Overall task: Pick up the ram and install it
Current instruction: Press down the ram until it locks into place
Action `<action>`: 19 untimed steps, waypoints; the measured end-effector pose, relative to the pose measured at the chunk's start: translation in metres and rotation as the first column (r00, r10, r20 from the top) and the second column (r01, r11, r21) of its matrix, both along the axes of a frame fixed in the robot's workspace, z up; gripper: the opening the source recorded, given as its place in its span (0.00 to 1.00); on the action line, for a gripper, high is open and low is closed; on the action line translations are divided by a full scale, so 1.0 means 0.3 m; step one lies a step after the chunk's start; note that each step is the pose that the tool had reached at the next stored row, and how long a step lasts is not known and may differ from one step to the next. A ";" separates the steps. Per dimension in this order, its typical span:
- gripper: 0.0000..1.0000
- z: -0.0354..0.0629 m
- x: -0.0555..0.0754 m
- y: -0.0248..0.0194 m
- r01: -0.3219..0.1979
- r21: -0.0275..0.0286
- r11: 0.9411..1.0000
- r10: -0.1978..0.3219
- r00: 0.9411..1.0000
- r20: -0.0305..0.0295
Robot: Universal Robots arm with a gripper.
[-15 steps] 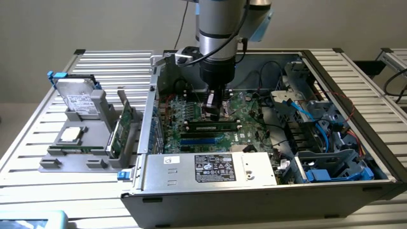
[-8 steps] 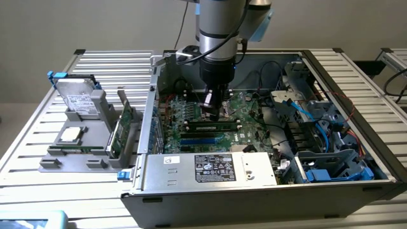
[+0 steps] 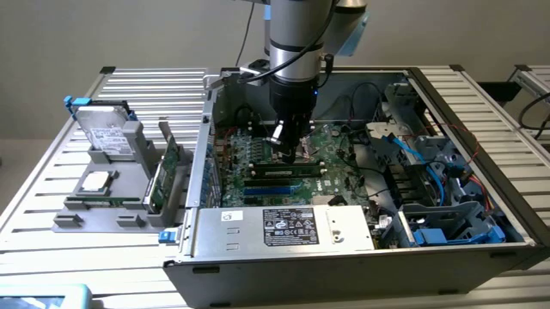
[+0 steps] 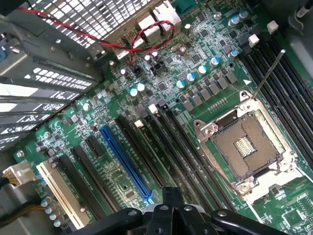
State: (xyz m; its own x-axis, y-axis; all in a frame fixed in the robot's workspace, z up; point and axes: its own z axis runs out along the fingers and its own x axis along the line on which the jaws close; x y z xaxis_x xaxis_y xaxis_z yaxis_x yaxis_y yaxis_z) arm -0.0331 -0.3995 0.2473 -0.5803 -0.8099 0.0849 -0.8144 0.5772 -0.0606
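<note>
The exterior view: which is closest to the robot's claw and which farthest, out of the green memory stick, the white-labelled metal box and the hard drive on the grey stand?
1. The ram: just below the gripper, lying in the motherboard's slots.
2. The power supply box: along the case's near edge.
3. The hard drive: outside the case, far on the exterior view's left, upright in the grey stand.

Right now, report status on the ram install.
Gripper shut, inside the case, just above the ram. Ram lying along a slot on the motherboard. Contact unclear. Nothing across it.
</note>
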 end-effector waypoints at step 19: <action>0.11 0.000 0.000 0.000 0.269 0.000 0.963 -0.269 0.963 0.000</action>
